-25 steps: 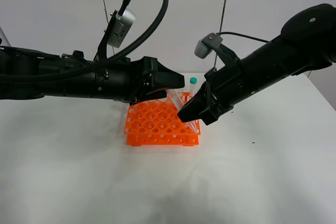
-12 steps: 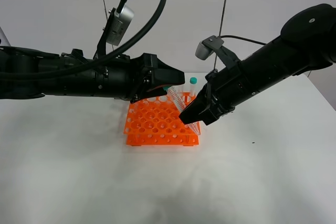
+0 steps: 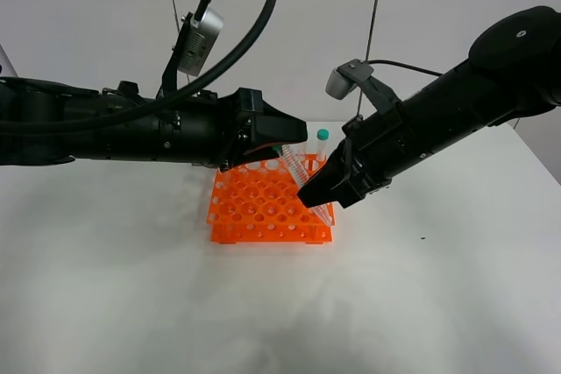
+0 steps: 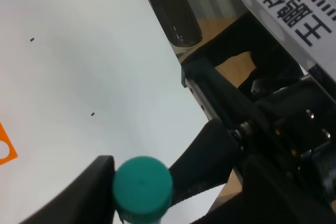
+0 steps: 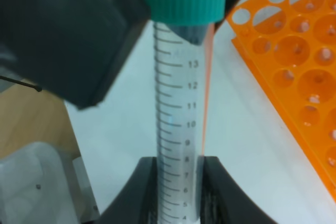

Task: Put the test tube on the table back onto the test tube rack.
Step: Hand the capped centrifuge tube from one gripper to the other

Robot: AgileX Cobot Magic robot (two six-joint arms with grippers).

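The test tube (image 3: 294, 164) hangs tilted above the back right part of the orange test tube rack (image 3: 263, 208), with its teal cap toward the left arm. My right gripper (image 3: 320, 197) is shut on its lower body. In the right wrist view the fingers (image 5: 149, 192) clamp the graduated tube (image 5: 177, 108). My left gripper (image 3: 285, 144) reaches in from the left, open around the cap. In the left wrist view the cap (image 4: 143, 182) rests against one finger (image 4: 97, 182), with a gap to the other.
Another capped tube (image 3: 323, 142) stands upright at the rack's back right corner, just behind the held one. The white table (image 3: 263, 304) stretches wide in front of the rack and to both sides. The two arms nearly meet over the rack.
The left gripper's fingers have narrowed around the tube's cap. The right gripper has stayed in place while keeping hold of the tube.
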